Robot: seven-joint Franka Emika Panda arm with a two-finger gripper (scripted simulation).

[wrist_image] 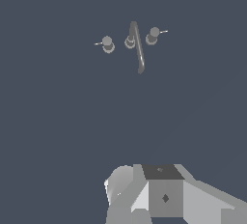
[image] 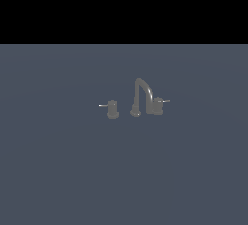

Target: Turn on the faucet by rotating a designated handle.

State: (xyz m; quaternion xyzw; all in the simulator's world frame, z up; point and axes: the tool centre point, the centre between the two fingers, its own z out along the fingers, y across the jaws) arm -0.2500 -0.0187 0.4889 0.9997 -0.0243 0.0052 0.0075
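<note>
The faucet point(image: 140, 95) is a small dark-grey set on the blue-grey floor, with an arched spout between two short knobs. The handle point(image: 112, 108) stands apart on the exterior view's left, its thin pale rod pointing away from the spout. The twin knob point(image: 158, 105) overlaps the spout's end. From the wrist camera I look down on the faucet point(wrist_image: 136, 47) and the handle point(wrist_image: 107, 44), both far from me. Only pale blocky parts of my gripper point(wrist_image: 159, 194) show at the frame's edge, and its fingers are not distinct. The arm is absent from the exterior view.
A flat blue-grey surface point(image: 58, 170) spreads around the faucet, with a black band above it in the exterior view. No other objects show.
</note>
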